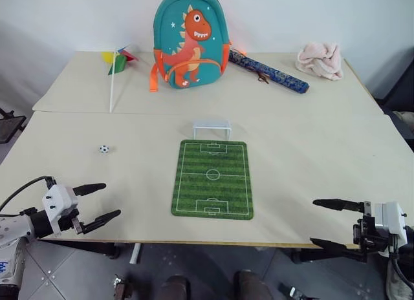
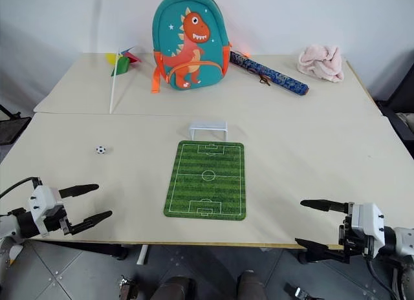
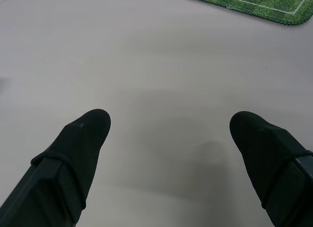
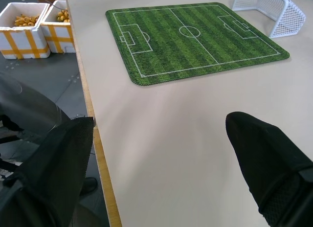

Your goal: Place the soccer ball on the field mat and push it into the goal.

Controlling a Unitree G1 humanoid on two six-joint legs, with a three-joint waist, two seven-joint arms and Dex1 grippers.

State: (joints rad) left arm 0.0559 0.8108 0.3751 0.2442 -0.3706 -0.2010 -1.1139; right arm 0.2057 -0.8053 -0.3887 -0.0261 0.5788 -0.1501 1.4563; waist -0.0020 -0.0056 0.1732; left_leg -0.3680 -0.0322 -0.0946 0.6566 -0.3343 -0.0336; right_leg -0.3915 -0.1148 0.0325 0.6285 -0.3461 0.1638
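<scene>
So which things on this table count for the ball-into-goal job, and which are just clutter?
For the job:
soccer ball, on bare table left of the mat
field mat
goal, at the mat's far end

Lying about:
dinosaur backpack
pinwheel
blue patterned roll
pink cloth

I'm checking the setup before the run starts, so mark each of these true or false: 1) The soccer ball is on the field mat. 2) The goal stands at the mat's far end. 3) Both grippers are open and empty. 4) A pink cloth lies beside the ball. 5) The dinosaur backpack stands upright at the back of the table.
1) False: the soccer ball lies on the bare table, to the left of the field mat.
2) True: the goal stands at its far end.
3) True: the left gripper and right gripper are open, holding nothing.
4) False: the pink cloth lies at the far right corner.
5) True: the dinosaur backpack stands upright.
</scene>
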